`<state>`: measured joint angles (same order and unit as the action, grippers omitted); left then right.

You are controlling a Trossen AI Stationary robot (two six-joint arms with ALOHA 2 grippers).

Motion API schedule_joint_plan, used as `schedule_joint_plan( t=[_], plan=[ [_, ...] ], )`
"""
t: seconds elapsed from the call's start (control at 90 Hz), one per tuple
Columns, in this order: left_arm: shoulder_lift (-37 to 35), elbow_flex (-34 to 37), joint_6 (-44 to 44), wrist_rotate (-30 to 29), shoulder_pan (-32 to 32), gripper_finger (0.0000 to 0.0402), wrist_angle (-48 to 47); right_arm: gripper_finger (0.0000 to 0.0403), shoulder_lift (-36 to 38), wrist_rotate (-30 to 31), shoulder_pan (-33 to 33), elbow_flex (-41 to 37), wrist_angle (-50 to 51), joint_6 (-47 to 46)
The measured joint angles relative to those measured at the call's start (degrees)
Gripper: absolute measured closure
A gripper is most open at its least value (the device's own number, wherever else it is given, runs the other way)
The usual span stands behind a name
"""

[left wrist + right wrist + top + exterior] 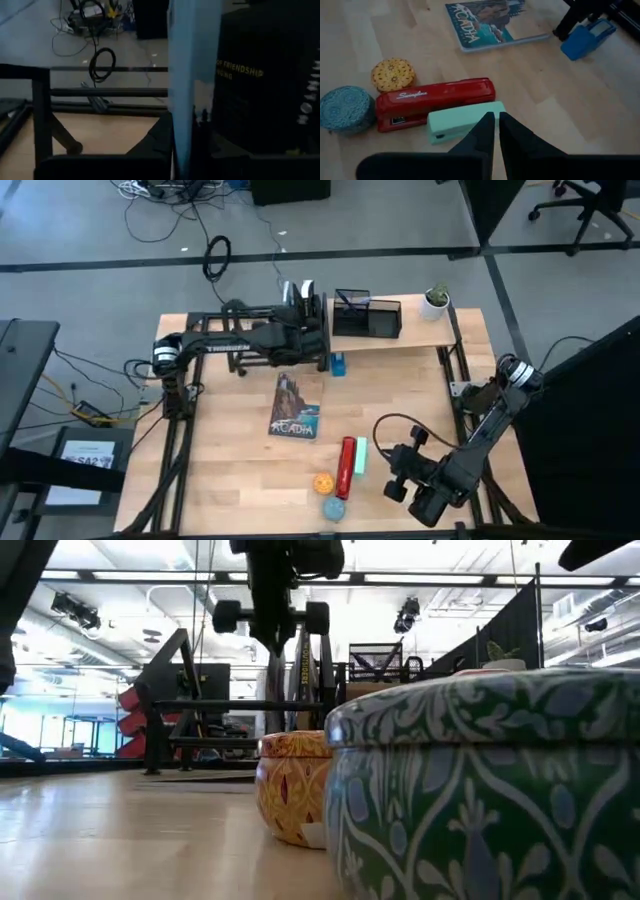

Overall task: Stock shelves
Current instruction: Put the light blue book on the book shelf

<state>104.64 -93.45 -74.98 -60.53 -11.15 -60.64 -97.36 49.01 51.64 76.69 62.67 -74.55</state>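
Observation:
My left gripper [303, 305] reaches over the black rack [205, 318], one of the shelves, and is shut on a pale blue book [192, 70]. That book stands upright next to a black book [265, 85]. The other shelf, a wooden plank [420, 335], stands at the far right. An Acadia book [295, 408] lies flat mid-table. At the near edge lie a red stapler [435, 100], a mint stapler [462, 120], a yellow tin [393, 74] and a blue-green tin [346, 107]. My right gripper [496, 131] hovers shut over the mint stapler's end. My left gripper pinches the pale blue book between its two fingers, one finger [157, 140] on each face, at the edge [181, 130] nearest the wrist. In the low view the fingers come down from above and the book [303, 680] stands upright below them. Its lower end is hidden.
On the wooden plank sit a black mesh organizer [365, 315] and a small potted plant [435, 302]. A blue item [340, 365] lies on the table at the plank's left end. Bare table lies left of the Acadia book.

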Motion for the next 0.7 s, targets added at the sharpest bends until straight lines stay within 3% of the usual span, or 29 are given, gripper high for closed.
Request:
schedule_joint_plan(
  t=[0.256, 0.7],
  plan=[
    [-0.16, -0.44, 6.24, -0.10, -0.11, 0.0368, 2.05, 0.0403, 0.00, -0.04, 0.02, 0.00, -0.02, -0.28],
    [-0.28, -1.55, 16.71, 2.00, -0.12, 0.0257, 10.46, 0.0403, 0.00, -0.15, 0.04, 0.00, -0.26, -0.32]
  ],
)
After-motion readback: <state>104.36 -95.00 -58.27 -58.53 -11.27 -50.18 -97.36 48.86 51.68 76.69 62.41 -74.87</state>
